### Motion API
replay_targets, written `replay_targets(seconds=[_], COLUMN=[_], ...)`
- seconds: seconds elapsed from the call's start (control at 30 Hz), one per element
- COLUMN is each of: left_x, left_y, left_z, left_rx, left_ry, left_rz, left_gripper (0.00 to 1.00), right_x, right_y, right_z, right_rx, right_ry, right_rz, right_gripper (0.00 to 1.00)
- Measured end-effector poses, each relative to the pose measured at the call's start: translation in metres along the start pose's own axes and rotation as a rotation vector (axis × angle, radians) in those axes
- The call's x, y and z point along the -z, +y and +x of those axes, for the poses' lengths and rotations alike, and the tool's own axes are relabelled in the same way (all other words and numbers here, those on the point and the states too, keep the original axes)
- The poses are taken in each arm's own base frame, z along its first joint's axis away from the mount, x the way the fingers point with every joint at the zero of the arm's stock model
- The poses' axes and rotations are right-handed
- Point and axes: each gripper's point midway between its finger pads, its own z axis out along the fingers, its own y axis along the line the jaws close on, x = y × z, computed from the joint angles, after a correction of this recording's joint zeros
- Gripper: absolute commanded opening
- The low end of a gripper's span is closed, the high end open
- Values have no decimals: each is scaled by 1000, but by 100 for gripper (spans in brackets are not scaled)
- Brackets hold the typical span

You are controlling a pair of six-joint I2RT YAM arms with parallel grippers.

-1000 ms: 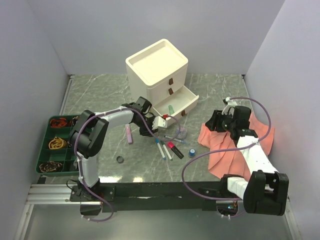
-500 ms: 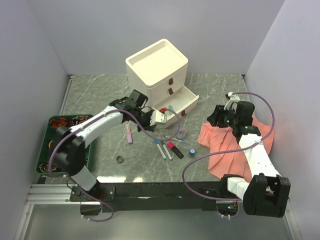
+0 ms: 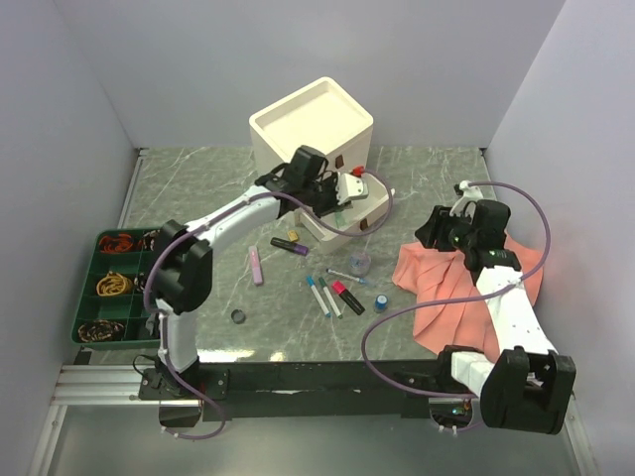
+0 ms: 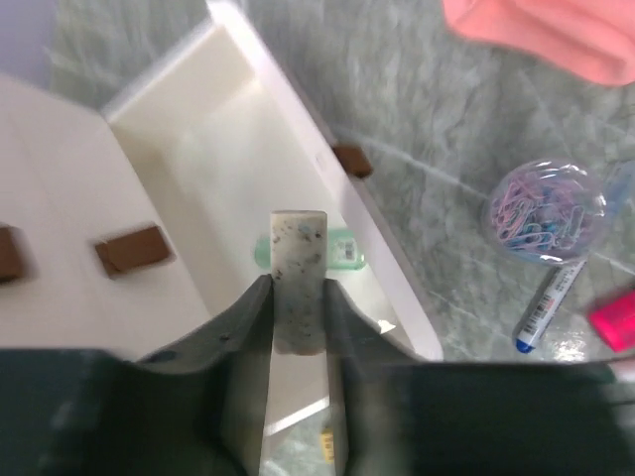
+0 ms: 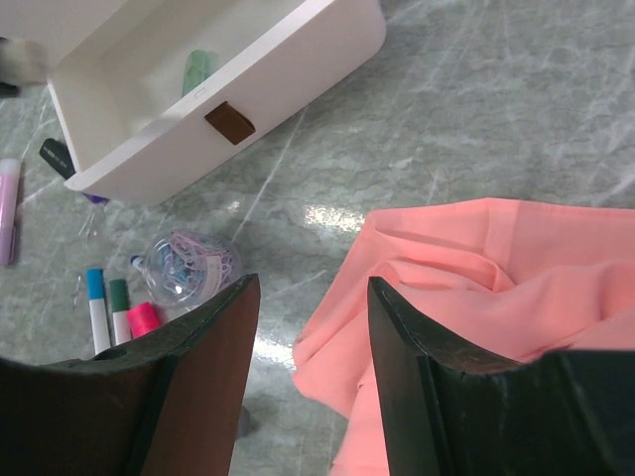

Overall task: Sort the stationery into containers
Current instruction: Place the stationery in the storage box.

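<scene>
My left gripper point(image 3: 344, 191) is shut on a white speckled block point(image 4: 298, 273) and holds it above the open bottom drawer point(image 3: 369, 211) of the cream drawer box point(image 3: 313, 129). A green highlighter point(image 4: 344, 248) lies in that drawer. On the table lie a lilac highlighter point(image 3: 257, 266), a dark purple marker point(image 3: 290, 246), two blue-capped pens point(image 3: 323, 295), a red-and-black marker point(image 3: 347, 297), a blue-capped vial point(image 3: 381, 301) and a dark disc point(image 3: 238, 316). My right gripper point(image 3: 437, 230) is open and empty over the edge of the pink cloth point(image 5: 496, 288).
A clear tub of paper clips point(image 3: 360, 264) stands in front of the drawer. A green compartment tray point(image 3: 87, 290) with rubber bands sits at the left edge. A small yellow item point(image 3: 292, 235) lies by the purple marker. Walls enclose the table.
My left gripper has moved up and right from the table in front of the drawer to above it, carrying the white block. The right gripper has shifted slightly right.
</scene>
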Motion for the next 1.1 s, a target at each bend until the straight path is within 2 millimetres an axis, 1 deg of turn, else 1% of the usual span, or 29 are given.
replay_targets(seconds=[0.03,0.07,0.13,0.17,0.23,0.27,0.3,0.37,0.47,0.5,0.57,0.6,0.63,0.67,0.73,0.77,0.83,0.93,1.0,1.1], left_x=[-7,-12,-16,-16,-12,-7,0,17,58,74,107,120,128,135,138,137,133,126,120,109], left_y=[1,1,-1,-2,-4,-7,-9,-12,-14,-16,-23,-25,-26,-28,-26,-24,-21,-17,-15,-12], left_z=[9,18,26,25,22,19,16,5,-15,-18,-22,-20,-17,-10,6,20,55,99,119,135], left_rx=[8,21,33,31,31,33,37,46,70,87,149,182,214,262,334,377,451,500,511,514], left_ry=[23,48,69,63,49,43,37,17,-40,-54,-86,-92,-92,-86,-60,-35,38,132,175,197], left_rz=[-8,-12,-18,-27,-41,-46,-54,-78,-159,-197,-277,-315,-341,-370,-405,-423,-457,-481,-478,-462], left_gripper=[39,45,50,52,54,66,67,68,71,71,71,71,71,71,70,70,69,69,68,67], right_x=[1,3,8,10,13,13,13,13,13,12,11,11,10,9,7,5,3,1,1,1], right_y=[-1,-3,-6,-7,-8,-9,-10,-12,-13,-13,-13,-14,-14,-15,-16,-17,-19,-20,-21,-21], right_z=[-1,-2,-6,-7,-9,-9,-8,-5,0,0,1,2,3,5,7,9,11,14,14,11], right_rx=[-2,-4,-6,-6,-7,-10,-13,-20,-28,-29,-31,-33,-35,-40,-46,-49,-55,-61,-61,-58], right_ry=[-3,-9,-26,-34,-44,-45,-45,-40,-28,-26,-21,-17,-13,-6,5,12,23,35,35,30], right_rz=[5,12,25,30,35,38,41,44,47,47,45,45,45,46,46,47,49,51,55,59], right_gripper=[55,55,55,56,56,56,56,56,56,56,56,56,56,56,55,55,55,55,55,55])
